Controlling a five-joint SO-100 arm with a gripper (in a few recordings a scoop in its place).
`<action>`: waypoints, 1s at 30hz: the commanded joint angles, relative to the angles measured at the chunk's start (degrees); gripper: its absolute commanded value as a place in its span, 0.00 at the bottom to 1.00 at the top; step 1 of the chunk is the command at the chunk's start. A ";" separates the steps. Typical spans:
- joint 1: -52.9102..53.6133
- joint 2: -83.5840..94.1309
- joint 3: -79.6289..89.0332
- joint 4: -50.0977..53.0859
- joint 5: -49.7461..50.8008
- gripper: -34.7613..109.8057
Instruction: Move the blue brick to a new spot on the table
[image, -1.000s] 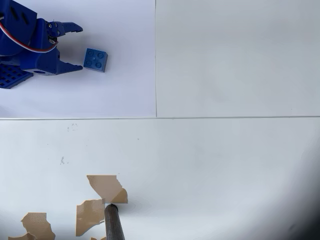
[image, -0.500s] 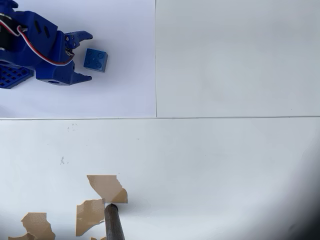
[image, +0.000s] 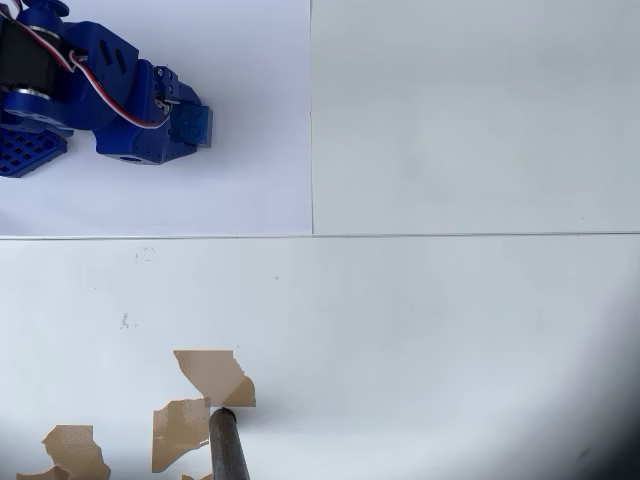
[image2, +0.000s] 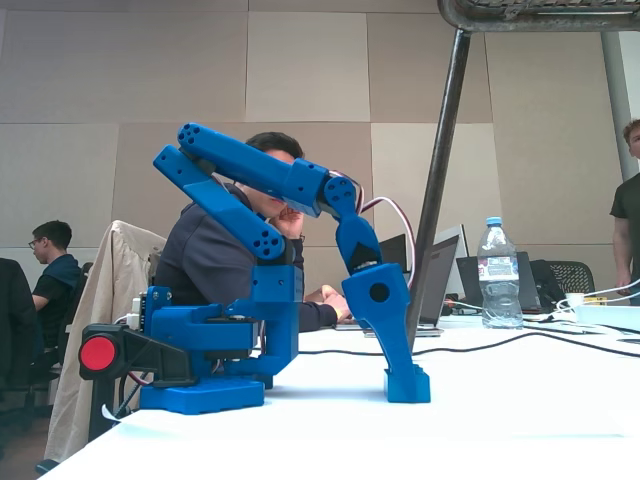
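**Desk:** Where is your pincer (image: 180, 122), and where is the blue brick (image: 196, 124)?

**Floor:** From overhead, your blue arm (image: 95, 90) reaches in at the upper left of the white bench (image: 450, 330), and the pincer is down over the brick. Only the brick's right part peeks out past the fingertips. In the fixed view the pincer (image2: 407, 385) stands nearly upright with its tip at the bench surface. The jaws have closed on the brick.

**Desk:** How will it handle?

**Floor:** Judging by looks, it is light, rigid moulded plastic with smooth sides, so it should neither crush nor sag, though it may skid or twist if you pinch it off-centre. Take it across two opposite flat walls, low and square, not by the studs or a corner. The torn brown tape (image: 212, 375) lies well apart, nearer the lower left
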 joint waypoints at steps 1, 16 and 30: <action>-1.67 -2.55 -8.09 2.46 3.08 0.30; -5.54 -32.61 -50.36 14.50 12.13 0.31; -5.19 -61.26 -88.42 23.91 14.06 0.30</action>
